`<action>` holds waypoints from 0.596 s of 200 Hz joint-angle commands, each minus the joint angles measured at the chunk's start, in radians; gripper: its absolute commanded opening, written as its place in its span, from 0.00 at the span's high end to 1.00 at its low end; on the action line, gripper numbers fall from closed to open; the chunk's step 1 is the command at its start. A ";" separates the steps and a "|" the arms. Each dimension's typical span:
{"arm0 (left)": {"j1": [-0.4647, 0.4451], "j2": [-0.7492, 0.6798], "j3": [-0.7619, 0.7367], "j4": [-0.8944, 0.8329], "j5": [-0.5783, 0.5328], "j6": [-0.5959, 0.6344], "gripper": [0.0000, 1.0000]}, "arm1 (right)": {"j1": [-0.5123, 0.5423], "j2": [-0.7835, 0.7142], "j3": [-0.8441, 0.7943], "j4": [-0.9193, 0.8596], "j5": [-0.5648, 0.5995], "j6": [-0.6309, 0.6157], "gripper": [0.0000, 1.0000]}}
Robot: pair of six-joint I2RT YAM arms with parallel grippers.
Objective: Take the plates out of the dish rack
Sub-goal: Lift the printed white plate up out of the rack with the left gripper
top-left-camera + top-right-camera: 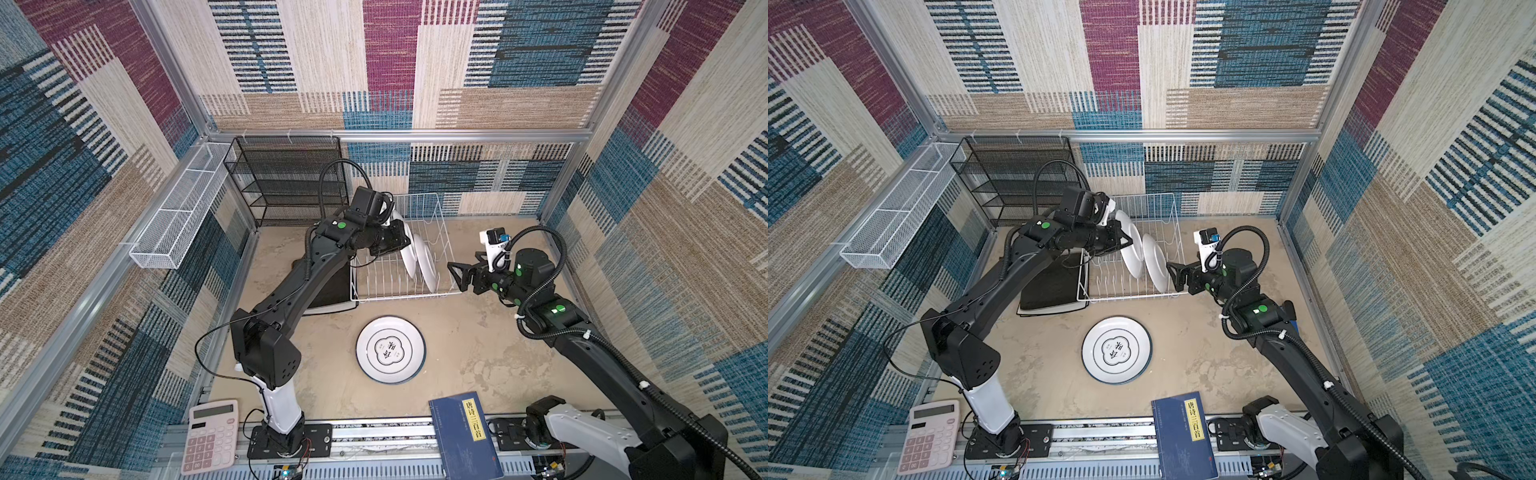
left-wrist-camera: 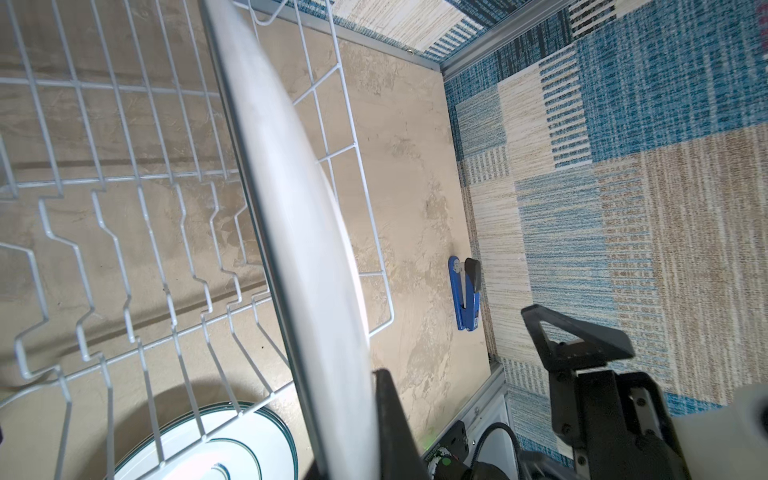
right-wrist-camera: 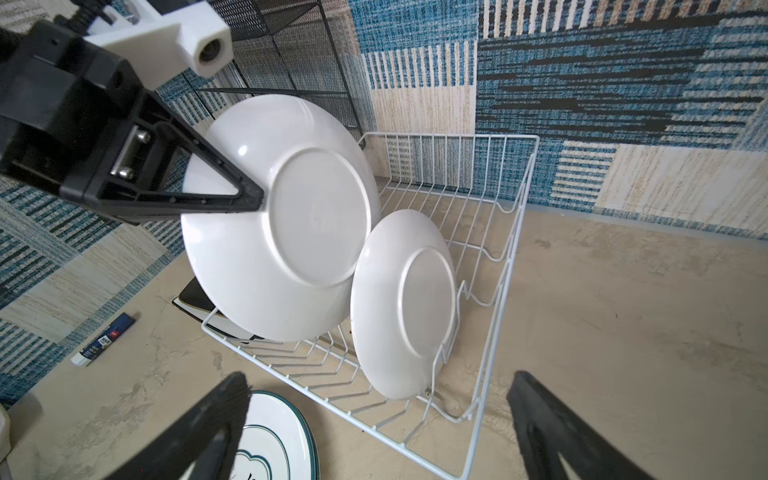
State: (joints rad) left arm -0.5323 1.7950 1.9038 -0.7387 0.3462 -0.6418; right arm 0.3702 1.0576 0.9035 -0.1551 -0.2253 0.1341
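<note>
Pinches the rim of the held plate [image 3: 286, 216] [image 1: 409, 262] [image 1: 1131, 253], round, white and turned plain back outward, with the left fingers [image 3: 247, 199] pressed together on it; shows only 1 finger of that pair in the right wrist view, laid against the back. Stands on edge and leaning in both top views, lower edge inside the dish rack [image 1: 407, 296] [image 1: 1133, 296]; cannot tell whether that edge touches the wires.

Holds 1 second plate [image 3: 403, 303] [image 1: 428, 270] [image 1: 1156, 268], also round and white, upright between the rack's prongs, just past the left fingers on the side toward the right fingers [image 1: 459, 267] [image 3: 224, 399]; cannot tell whether the 2 plates touch.

Spreads the right fingers wide around nothing, just outside the rack's near corner, near the second plate yet apart from it.

Lies flat and face up on the table [image 1: 478, 353]: the emblem plate [image 1: 390, 349] [image 1: 1116, 350], dark-rimmed, below the left fingers and a little to their left.

Rests flat on a white square plate [image 1: 1054, 309]: the black square plate [image 1: 332, 291] [image 1: 1054, 286], just beside the rack, on the side of the left fingers away from the right fingers.

Sits well apart from both pairs of fingers, at the table's near edge: a blue book [image 1: 465, 436] and a pink calculator [image 1: 210, 436].
</note>
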 commanded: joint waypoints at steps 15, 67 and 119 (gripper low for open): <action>0.003 -0.042 0.014 -0.016 -0.052 0.076 1.00 | -0.010 0.027 0.044 -0.008 -0.086 0.080 0.01; -0.001 -0.112 -0.007 -0.032 -0.096 0.216 1.00 | -0.019 0.044 0.088 0.012 -0.179 0.140 0.01; -0.052 -0.210 -0.071 -0.006 -0.146 0.494 1.00 | -0.050 0.076 0.175 -0.038 -0.255 0.145 0.01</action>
State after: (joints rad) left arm -0.5678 1.6325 1.8675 -0.7830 0.2455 -0.3374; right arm 0.3355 1.1194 1.0302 -0.1791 -0.4229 0.2714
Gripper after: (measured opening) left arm 0.099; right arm 0.991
